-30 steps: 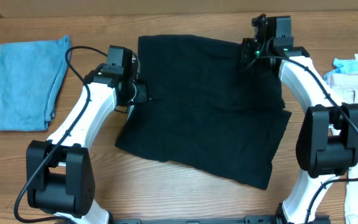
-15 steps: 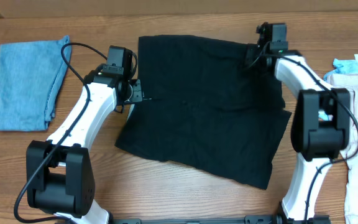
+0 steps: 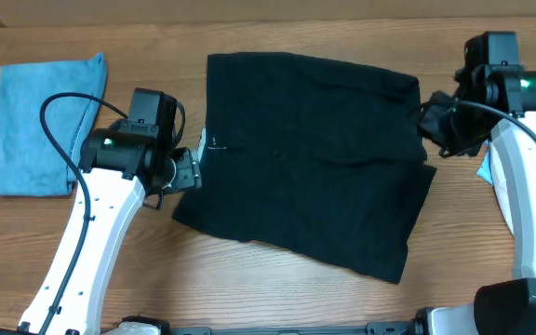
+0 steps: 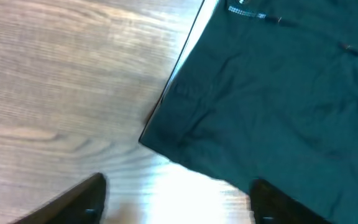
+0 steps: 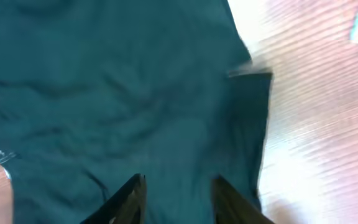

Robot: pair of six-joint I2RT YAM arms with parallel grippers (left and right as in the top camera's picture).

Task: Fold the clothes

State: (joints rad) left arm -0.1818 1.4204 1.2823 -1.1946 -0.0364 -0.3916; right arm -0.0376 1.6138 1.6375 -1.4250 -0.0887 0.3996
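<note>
While shorts [image 3: 310, 158] lie flat, fingers [image 4: 86, 202] alongside

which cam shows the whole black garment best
Overhead: the whole black garment lies spread out, nearly all edges visible. Left wrist shows one corner and the white label; right wrist, a blurred side edge.

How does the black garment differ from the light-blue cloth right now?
The black garment is far larger than the light-blue cloth. The black garment lies mid-table between the left arm and right arm; the light-blue cloth sits outside the left arm. The black garment shows an offset layer at its lower right; the light-blue cloth is a tidier narrow rectangle. Both lie flat on the wooden table.
</note>
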